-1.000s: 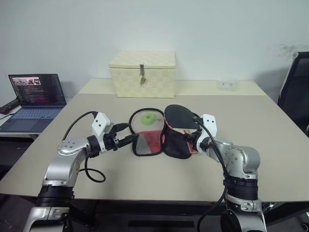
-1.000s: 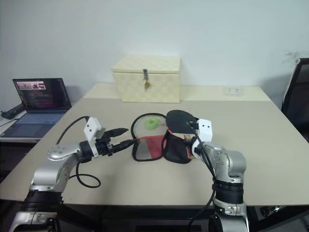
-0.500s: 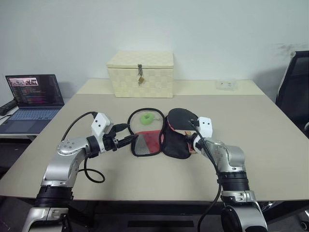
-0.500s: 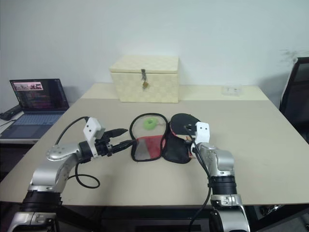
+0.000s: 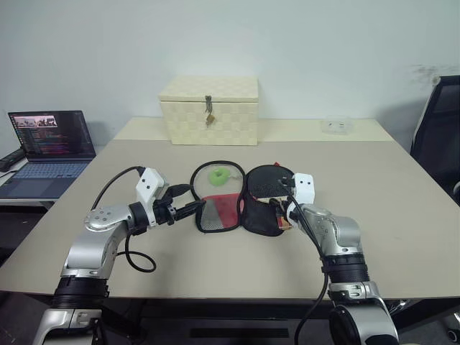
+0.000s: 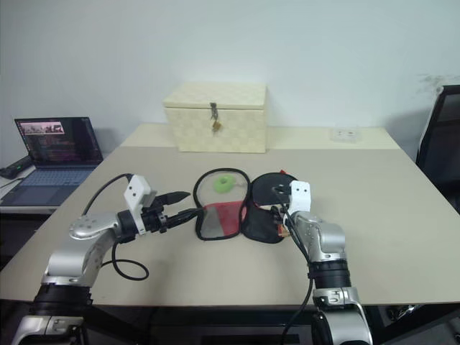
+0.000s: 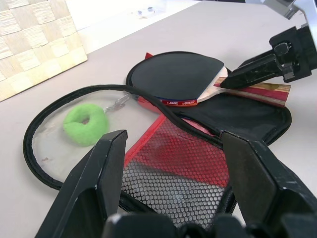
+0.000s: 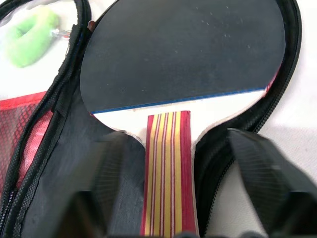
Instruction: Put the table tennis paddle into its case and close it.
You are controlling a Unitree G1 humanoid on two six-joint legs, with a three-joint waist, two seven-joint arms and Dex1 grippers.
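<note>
Black rubber: the face of the paddle (image 8: 183, 54) is turned up; the red-and-yellow striped handle is seen below it.
Paddle place: laid in the open right half of the case (image 5: 241, 201), the blade inside the zip rim.
Paddle axis: the long axis runs from the handle, next to the right claw, to the blade, which points away from the robot toward the box (image 5: 210, 110).
Case: lain open and flat on the worktop (image 5: 402, 194), unzipped; the left half shows red mesh, and a clear panel with a green ring (image 7: 86, 123) on it.
Right claw (image 5: 279, 213): fingers spread apart on either side of the handle, which is not gripped.
Left claw (image 5: 192, 205): fingers apart, held just at the left edge of the case; nothing is seen clamped between them.
Box: cream, woven, latched, set at the far side of the worktop, well apart from the case.
Laptop (image 5: 47, 144): open on a side surface to the left.
</note>
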